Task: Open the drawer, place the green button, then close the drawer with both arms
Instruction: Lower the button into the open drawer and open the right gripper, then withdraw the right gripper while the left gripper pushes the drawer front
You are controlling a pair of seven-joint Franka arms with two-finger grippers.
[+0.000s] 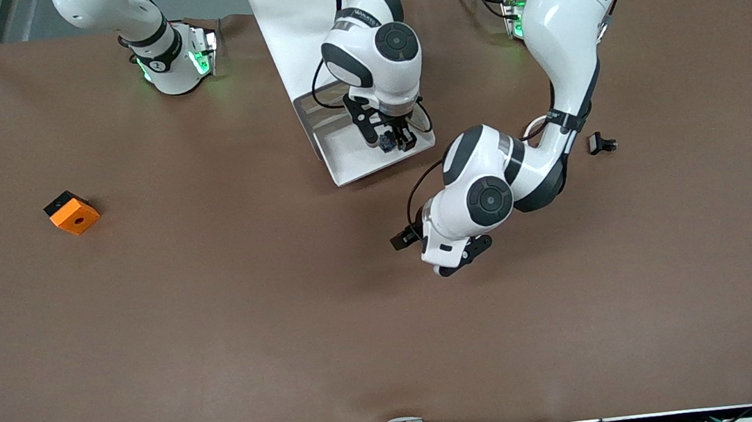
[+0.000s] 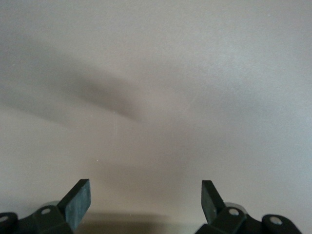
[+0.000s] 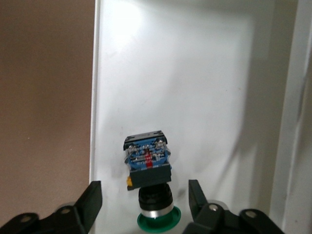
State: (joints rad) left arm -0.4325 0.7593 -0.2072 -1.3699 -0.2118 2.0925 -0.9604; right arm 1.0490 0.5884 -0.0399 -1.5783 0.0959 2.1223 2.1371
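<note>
The drawer's white tray [image 1: 372, 169] is pulled out of the white cabinet [image 1: 287, 31] toward the front camera. The button [image 1: 385, 141] lies on its side in the tray near the front rim. In the right wrist view the button [image 3: 146, 163] shows a green cap, a black neck and a blue-grey body on the tray floor [image 3: 195, 73]. My right gripper [image 1: 396, 140] [image 3: 145, 187] is open just over the button, one finger on each side, not touching it. My left gripper [image 1: 436, 253] [image 2: 146, 187] is open and empty over bare table, nearer the front camera than the drawer.
An orange block with a hole [image 1: 72, 212] lies toward the right arm's end of the table. A small black part [image 1: 601, 143] lies toward the left arm's end, beside the left arm's forearm. The brown table top [image 1: 289, 318] spreads toward the front camera.
</note>
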